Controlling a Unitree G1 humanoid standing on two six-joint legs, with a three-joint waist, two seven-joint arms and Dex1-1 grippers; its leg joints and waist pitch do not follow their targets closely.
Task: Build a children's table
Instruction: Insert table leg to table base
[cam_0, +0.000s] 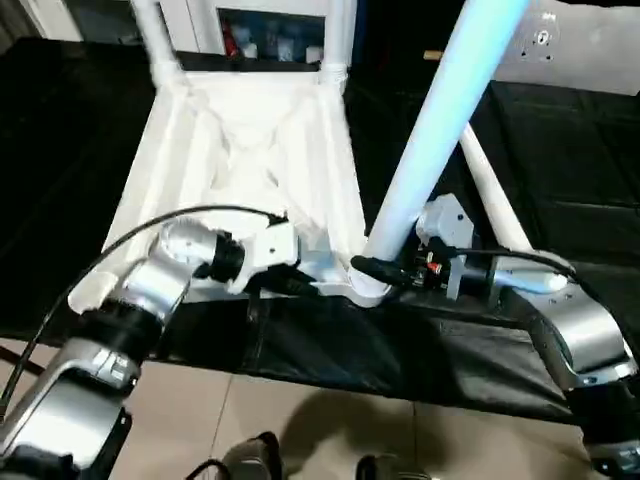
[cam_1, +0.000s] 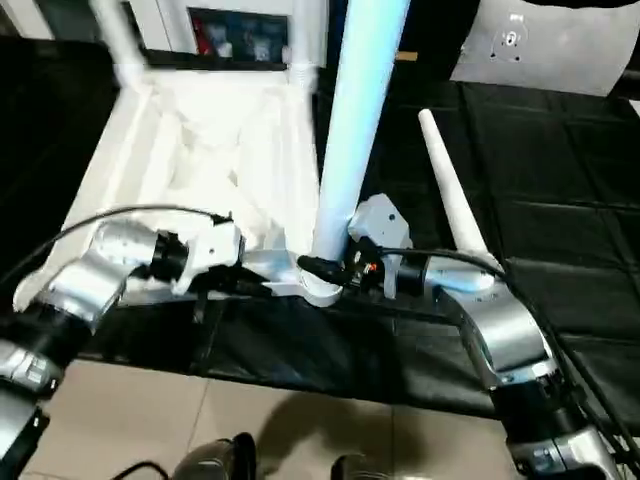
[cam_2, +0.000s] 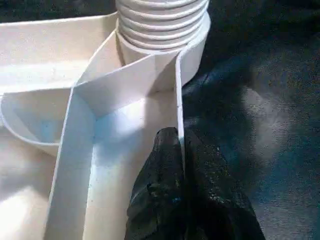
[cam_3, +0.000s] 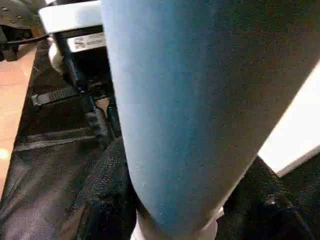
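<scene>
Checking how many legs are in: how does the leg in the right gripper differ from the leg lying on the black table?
The held leg stands upright in the near corner socket; the loose leg lies flat on the black cover. The held one sits between the right gripper jaws; the loose one is untouched. Both are white tapered tubes.

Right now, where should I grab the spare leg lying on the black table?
Grip the loose leg around its middle, coming from above. It lies flat and tapers toward the far tip, so the middle gives round, even sides; nothing sits on it.
</scene>
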